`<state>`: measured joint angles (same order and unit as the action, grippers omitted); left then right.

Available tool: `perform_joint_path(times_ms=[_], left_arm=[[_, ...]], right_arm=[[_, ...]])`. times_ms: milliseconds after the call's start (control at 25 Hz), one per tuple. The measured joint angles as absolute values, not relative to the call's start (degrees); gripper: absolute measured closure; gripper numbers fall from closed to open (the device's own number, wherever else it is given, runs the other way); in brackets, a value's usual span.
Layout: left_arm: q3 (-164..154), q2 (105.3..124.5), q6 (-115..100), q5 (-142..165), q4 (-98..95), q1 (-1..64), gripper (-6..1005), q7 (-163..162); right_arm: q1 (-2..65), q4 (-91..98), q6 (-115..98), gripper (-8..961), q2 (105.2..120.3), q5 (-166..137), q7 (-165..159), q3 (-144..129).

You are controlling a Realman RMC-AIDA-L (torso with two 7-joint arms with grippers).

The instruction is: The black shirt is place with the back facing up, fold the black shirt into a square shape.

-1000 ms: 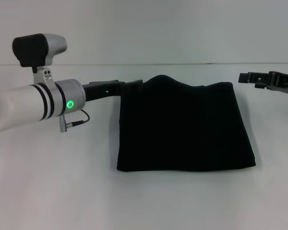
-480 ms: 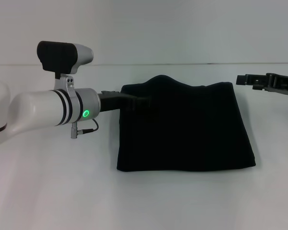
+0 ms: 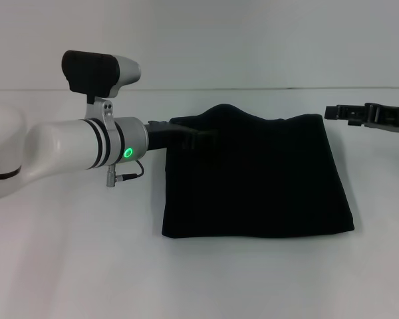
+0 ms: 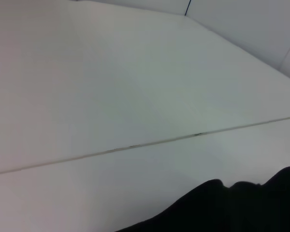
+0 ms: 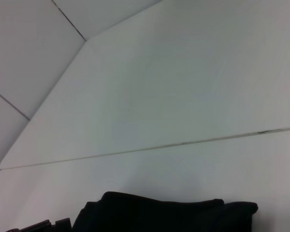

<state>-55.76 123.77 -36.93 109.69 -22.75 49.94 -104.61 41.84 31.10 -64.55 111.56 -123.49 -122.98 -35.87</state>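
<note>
Since a second ago the left arm has slid rightward, so its gripper [image 3: 198,137], which already overlapped the fabric's far-left corner, now lies further over that corner of the black shirt [image 3: 256,176]. Meanwhile the right gripper [image 3: 346,111] has crept a little leftward but remains clear of the cloth, hovering just beyond its far-right corner.

On the white table [image 3: 73,266] the shirt sits at centre as a roughly square, layered bundle: near edge straight, side edges fairly straight, far edge humped with a dip in the middle. No sleeves, neckline or lettering show, so I judge the folding to be mostly done and this reach to be a tidying move on the uneven far edge.

Whether the left gripper's fingers are spread or clamped on the fabric I cannot tell: black fingers merge with black cloth in the head view, and the left wrist view shows only a dark fold of shirt [image 4: 241,205] against the table. The right gripper's state I cannot tell either; it appears edge-on.

Both grippers sit at the far corners, probably because that edge is the only one left lumpy, and taking both corners would let it be pulled flat evenly. In the right wrist view the shirt's [image 5: 164,212] edge sits low in the picture, with bare table beyond.
</note>
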Motion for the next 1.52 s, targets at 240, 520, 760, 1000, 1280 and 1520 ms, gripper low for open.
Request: perform_joint_path(times_ms=[240,520,760,1000,1280,1520], left_arm=[[-58.6,123.92,-33.9,109.7,-22.2,50.2,221,-104.6],[-60.1,124.09,-32.0,109.5,-22.4,50.3,308,-104.5],[-60.1,124.11,-31.9,109.3,-22.6,50.4,548,-104.5],[-60.2,124.11,-31.9,109.3,-22.7,50.4,789,-104.7],[-59.7,124.11,-32.1,109.3,-22.7,50.2,946,-104.8],[-59.2,124.03,-32.0,109.3,-22.7,50.1,946,-104.9]], right_arm=[[41.9,31.1,-63.6,159,111.75,-123.5,-123.1,-36.3],[41.9,31.0,-63.5,162,111.78,-123.5,-123.1,-36.5],[41.7,30.2,-63.5,167,111.7,-123.5,-123.1,-38.6],[41.4,29.5,-63.1,173,111.45,-123.5,-123.1,-39.9],[42.1,26.8,-62.6,177,111.51,-123.6,-122.8,-41.0],[42.1,25.6,-62.7,178,111.76,-124.7,-123.2,-42.3]])
